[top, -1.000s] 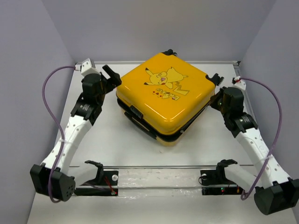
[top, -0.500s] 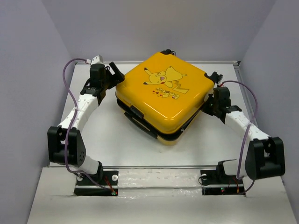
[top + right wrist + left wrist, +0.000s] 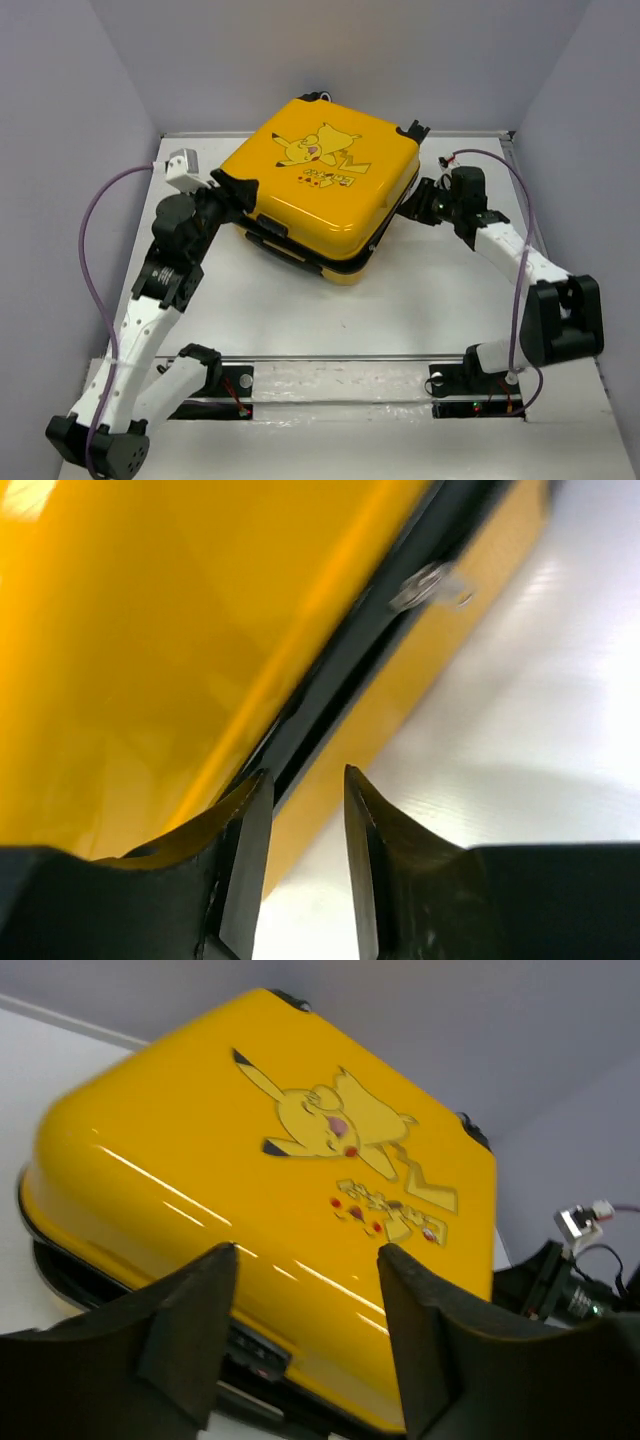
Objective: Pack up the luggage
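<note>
The luggage (image 3: 330,205) is a closed yellow suitcase with a Pikachu cartoon, lying flat at the back middle of the white table. My left gripper (image 3: 236,196) is at its left edge, jaws open. In the left wrist view the shell (image 3: 250,1160) fills the space past the open gripper (image 3: 307,1255), with a dark latch (image 3: 255,1355) low between the fingers. My right gripper (image 3: 412,205) is at the suitcase's right side. In the right wrist view that gripper (image 3: 306,773) stands slightly open at the black zipper seam (image 3: 330,680), gripping nothing; a metal zipper pull (image 3: 430,585) hangs further along.
Lilac walls close in the table (image 3: 430,300) at the back and both sides. A metal rail (image 3: 340,358) with the arm bases runs along the near edge. Purple cables (image 3: 90,230) loop off both arms.
The suitcase has slid and turned toward the back left. The right gripper has opened from shut and followed it left. The left gripper has narrowed a little and risen at the suitcase's left edge.
</note>
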